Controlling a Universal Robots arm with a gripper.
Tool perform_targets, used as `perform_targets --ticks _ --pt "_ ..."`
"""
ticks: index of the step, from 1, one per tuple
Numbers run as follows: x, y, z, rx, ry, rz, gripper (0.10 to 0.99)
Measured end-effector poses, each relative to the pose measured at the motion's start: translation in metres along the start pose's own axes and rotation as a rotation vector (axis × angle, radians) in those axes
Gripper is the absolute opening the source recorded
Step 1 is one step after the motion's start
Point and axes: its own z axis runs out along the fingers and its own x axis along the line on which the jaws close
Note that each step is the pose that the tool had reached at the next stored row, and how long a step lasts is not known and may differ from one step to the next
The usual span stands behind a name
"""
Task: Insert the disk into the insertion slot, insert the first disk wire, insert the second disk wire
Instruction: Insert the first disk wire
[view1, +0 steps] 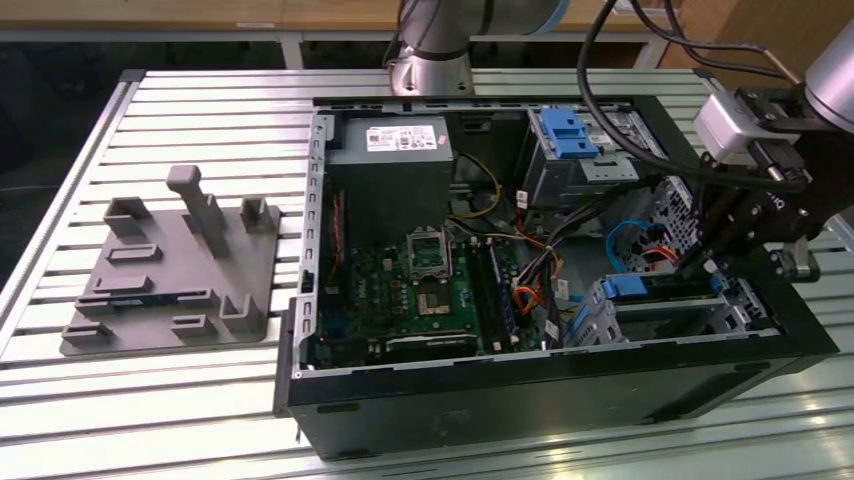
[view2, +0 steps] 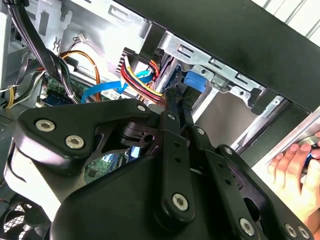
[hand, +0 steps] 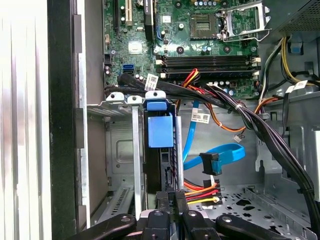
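Exterior view first: the open computer case (view1: 534, 400) lay on the slatted bench (view1: 200, 400) toward the edge at the exterior view's right, and a grey fixture (view1: 174, 280) lay near the opposite edge. I saw the gripper (view1: 694, 262) reaching down into the case's near corner at the exterior view's right, just over the insertion slot (view1: 734, 310). The disk (view1: 617, 289) was already seated there, its blue carrier showing at the cage's open end.

In the first wrist view the disk (hand: 160, 131) stood edge-on between the slot's metal rails (hand: 136, 150), directly ahead of the gripper (hand: 170, 197). A blue data cable (hand: 215, 154) hung loose beside it, its plug touching nothing, in front of the motherboard (hand: 200, 30).

In both wrist views the jaws were drawn narrow. They pinched the black plug of the power wire (view2: 142, 82), whose red, yellow and orange strands (hand: 200, 191) trailed away to one side. In the second wrist view the gripper (view2: 176, 97) held that plug just short of the disk (view2: 194, 81); I could not tell whether they touched. A person's hand (view2: 292, 170) rested outside the case wall.
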Motion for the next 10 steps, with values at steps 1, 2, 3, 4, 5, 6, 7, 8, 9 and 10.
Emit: perform_targets --ticks 1,2,3,4,5,6,7,8,9,10 --pt "0.0 0.0 0.0002 0.0 0.0 0.0 0.165" --pt "0.0 0.0 0.0003 0.0 0.0 0.0 0.165" --pt "0.0 -0.0001 0.0005 0.0 0.0 0.0 0.165" --pt "0.0 0.0 0.0007 0.0 0.0 0.0 0.165" --pt "0.0 0.0 0.001 0.0 0.0001 0.0 0.165" --pt "0.0 -0.0001 0.0012 0.0 0.0001 0.0 0.165" --pt "0.0 -0.0001 0.0017 0.0 -0.0003 0.0 0.165" --pt "0.0 -0.0001 0.0021 0.0 -0.0003 0.0 0.165" --pt "0.0001 -0.0001 0.0023 0.0 -0.0002 0.0 0.165" --pt "0.0001 -0.0001 0.0025 0.0 0.0001 0.0 0.165"
